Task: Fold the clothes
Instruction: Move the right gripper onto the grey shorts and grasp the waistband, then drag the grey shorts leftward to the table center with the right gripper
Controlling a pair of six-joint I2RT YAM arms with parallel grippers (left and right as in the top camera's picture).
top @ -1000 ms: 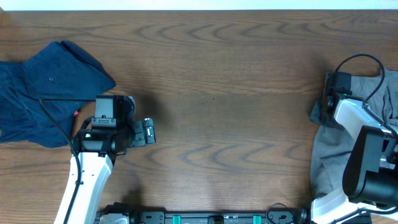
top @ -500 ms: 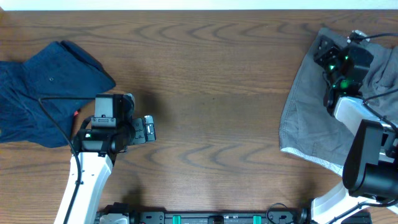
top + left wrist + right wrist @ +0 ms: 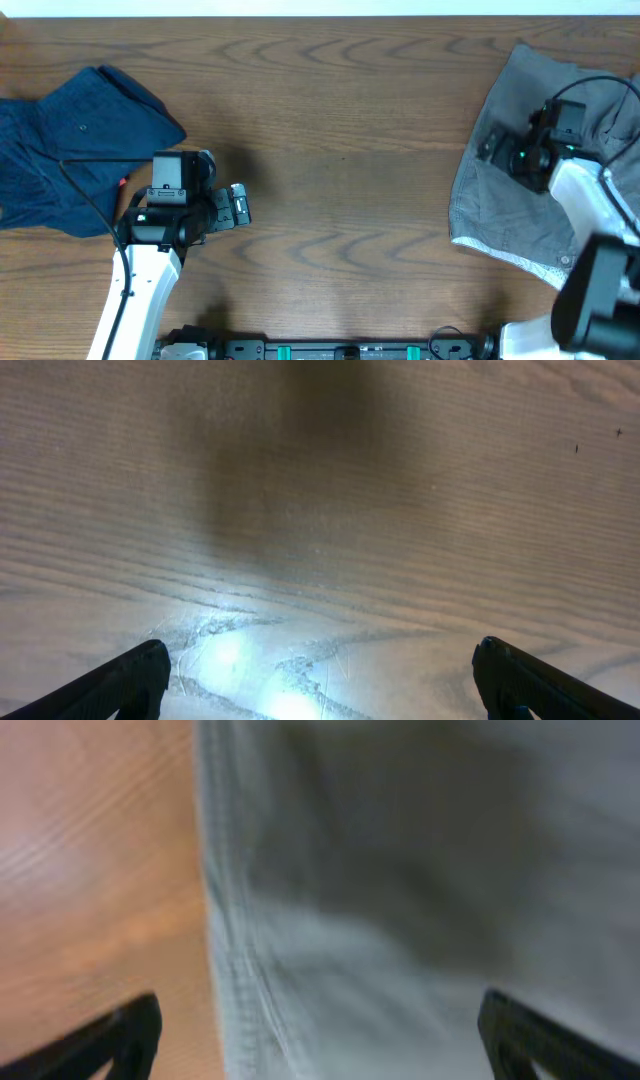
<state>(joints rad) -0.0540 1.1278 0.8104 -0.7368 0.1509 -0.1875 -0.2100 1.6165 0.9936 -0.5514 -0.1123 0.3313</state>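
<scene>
Since half a second ago the right arm has swung from the far edge of the grey shorts (image 3: 510,215) down over their middle, while the shorts lie spread much as they did then. They sit at the right end of the tabletop (image 3: 340,120), well apart from the navy garment (image 3: 70,150) at the left.

The right claw (image 3: 325,1035) is spread wide above the shorts' stitched left edge, pinching nothing. The left claw (image 3: 325,680) is also spread, over bare wood.

I judge the cotton light, limp and quick to wrinkle, so it will sag from any single pinch. The doubled seam along the hem or a waistband corner should give the firmest hold.

The right wrist view is blurred, so the seam there is probably a leg hem, though I can't be sure. In the overhead view the arm covers the middle of the shorts and the frame cuts off their right side, but a button shows near their lower edge.
</scene>
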